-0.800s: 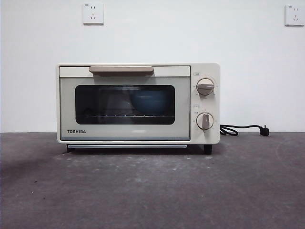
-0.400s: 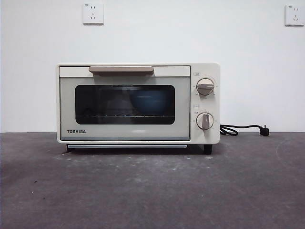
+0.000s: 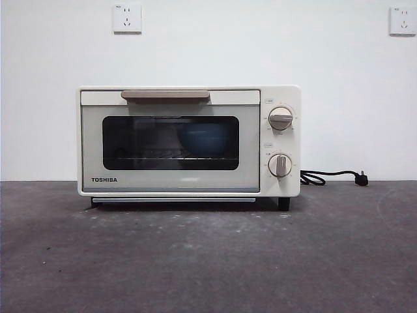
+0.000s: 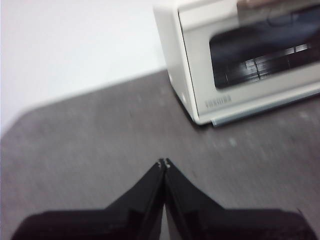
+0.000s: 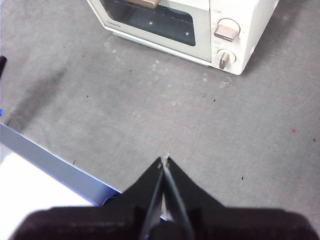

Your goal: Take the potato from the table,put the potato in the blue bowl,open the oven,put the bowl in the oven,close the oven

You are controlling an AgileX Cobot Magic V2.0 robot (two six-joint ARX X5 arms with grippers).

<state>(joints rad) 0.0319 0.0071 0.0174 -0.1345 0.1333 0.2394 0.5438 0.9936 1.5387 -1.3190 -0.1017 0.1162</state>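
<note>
Oven door closed on the desk, blue bowl inside on the rack behind the glass, left claw and right claw both clenched empty above the desk.

One oven, one blue bowl, two knobs, two wall sockets.

Cream-white boxy toaster oven: on dark grey matte table, door closed. Round blue bowl: inside, right of centre, on rack.
</note>
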